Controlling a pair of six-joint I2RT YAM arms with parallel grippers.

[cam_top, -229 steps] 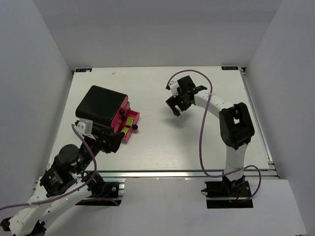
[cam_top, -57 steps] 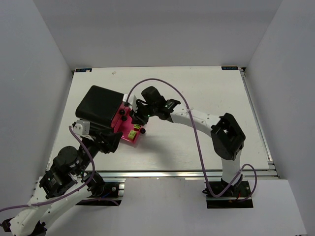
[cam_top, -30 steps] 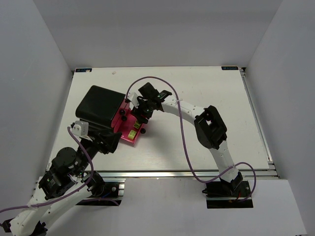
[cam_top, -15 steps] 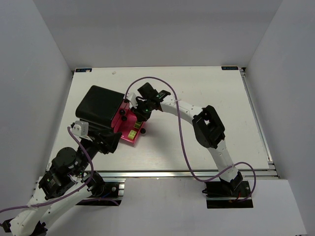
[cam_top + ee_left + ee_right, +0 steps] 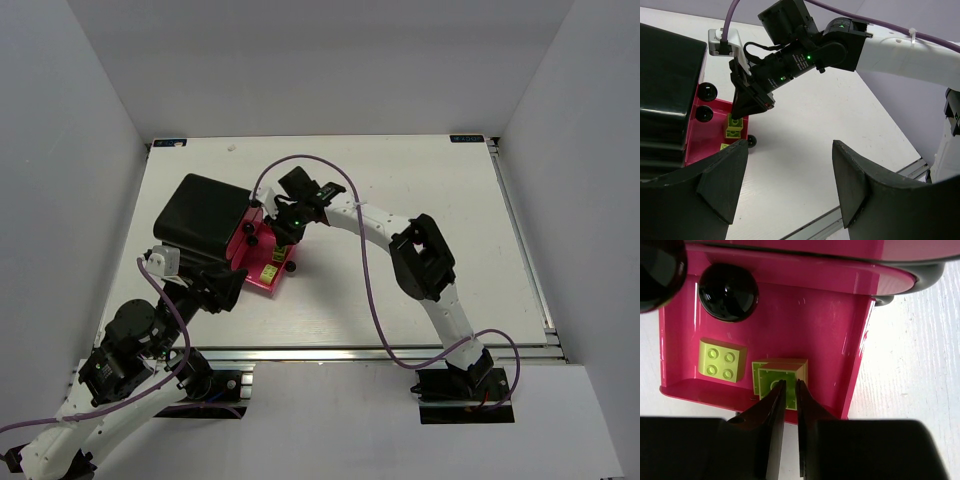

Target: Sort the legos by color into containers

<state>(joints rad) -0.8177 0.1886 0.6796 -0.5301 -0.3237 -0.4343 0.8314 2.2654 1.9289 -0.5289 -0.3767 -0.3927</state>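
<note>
Right gripper has reached the open magenta plastic drawer. Its fingers, a slit apart, part-hide the lime studded brick beneath; grasp indiscernible. Left gripper gapes, empty.

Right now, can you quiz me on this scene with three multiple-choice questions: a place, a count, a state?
1. Where is the right gripper? A. Over the open magenta-pink plastic drawer. B. Beside its own base. C. Raised far from everything.
2. How many small lime-green studded plastic bricks lie in that drawer? A. None. B. Three. C. Five.
3. The left gripper is: A. Shut. B. Holding a brick. C. Open.
Answers: A, the right wrist view shows pink drawer floor around its tips; B, three are visible there; C, its fingers stand wide apart.
</note>
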